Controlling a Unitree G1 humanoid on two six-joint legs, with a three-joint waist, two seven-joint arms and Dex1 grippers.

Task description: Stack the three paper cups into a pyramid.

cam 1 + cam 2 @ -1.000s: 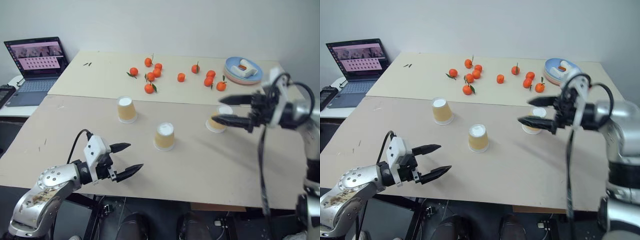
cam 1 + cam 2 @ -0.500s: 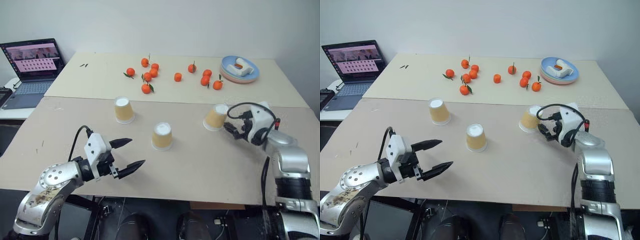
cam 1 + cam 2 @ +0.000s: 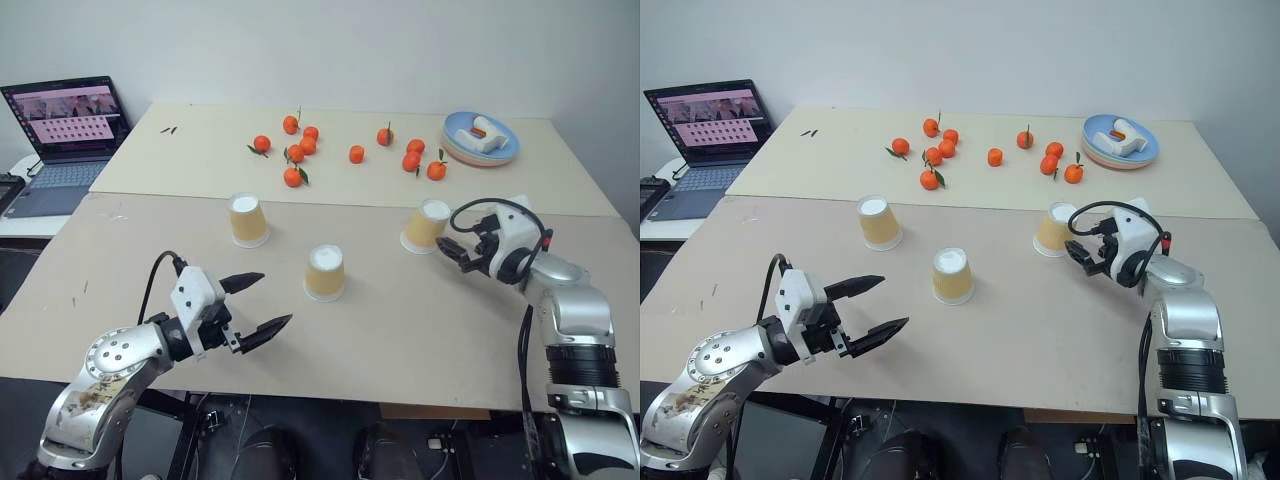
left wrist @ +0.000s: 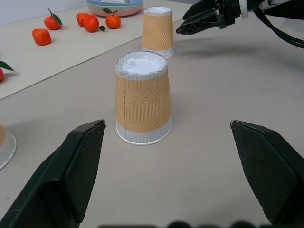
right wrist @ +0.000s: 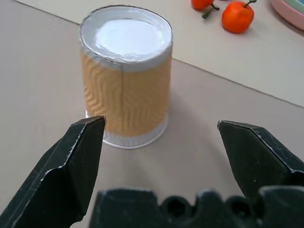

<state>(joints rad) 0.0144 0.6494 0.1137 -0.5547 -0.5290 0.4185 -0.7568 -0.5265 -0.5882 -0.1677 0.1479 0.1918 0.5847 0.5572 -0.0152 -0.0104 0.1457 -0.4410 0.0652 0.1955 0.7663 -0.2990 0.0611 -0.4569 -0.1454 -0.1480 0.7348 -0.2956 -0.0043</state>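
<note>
Since a second ago the right tool (image 3: 447, 246) has dropped from above the desk (image 3: 400, 330) to sit low just beside the right cup (image 3: 425, 224), fingers spread wide and holding nothing. Its wrist view shows what the head views cannot: that cup (image 5: 125, 75) stands upside down off to the left, against the left finger, which has nudged it slightly. The left tool (image 3: 262, 303), also wide open and empty, hovers near the desk's front edge, well short of the middle cup (image 3: 325, 272). From the left wrist, the middle cup (image 4: 142, 97) stands centred ahead of the open fingers. The left cup (image 3: 247, 219) stands apart, with the tangerines (image 3: 300, 150), plates (image 3: 480, 140) and laptop (image 3: 60, 130) beyond.
</note>
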